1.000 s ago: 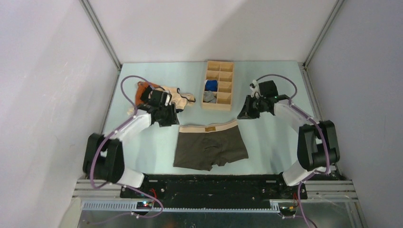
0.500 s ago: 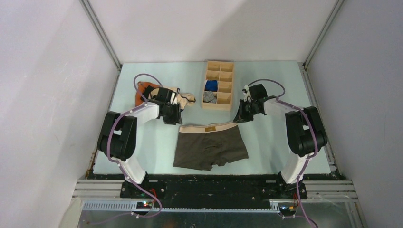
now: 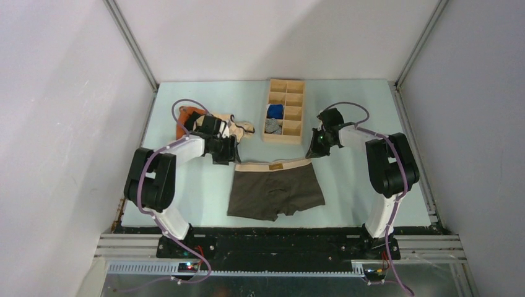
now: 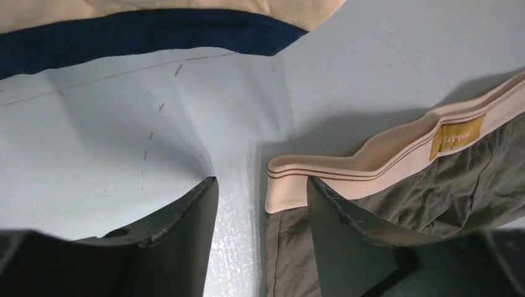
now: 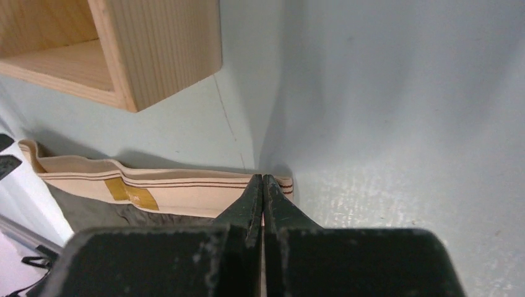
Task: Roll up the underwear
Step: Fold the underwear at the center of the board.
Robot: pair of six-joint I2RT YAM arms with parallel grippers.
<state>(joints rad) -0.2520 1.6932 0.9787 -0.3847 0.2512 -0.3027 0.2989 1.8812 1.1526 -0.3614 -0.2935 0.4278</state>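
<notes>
The dark olive-brown underwear lies flat on the table, its beige waistband on the far side. My left gripper is open and straddles the waistband's left corner. One finger is over bare table. The other finger is over the fabric. In the left wrist view the gripper has nothing pinched. My right gripper is shut on the waistband's right corner. In the right wrist view its tips meet on the band. The brown label shows to their left.
A wooden divided box stands just beyond the waistband, holding a blue roll and a grey roll. Its corner is close to my right gripper. A cream-and-orange garment with dark trim lies behind my left gripper.
Both arms came inward and down to the waistband's corners. The right gripper shut on the right corner. The left jaws narrowed, then opened wider around the left corner.
</notes>
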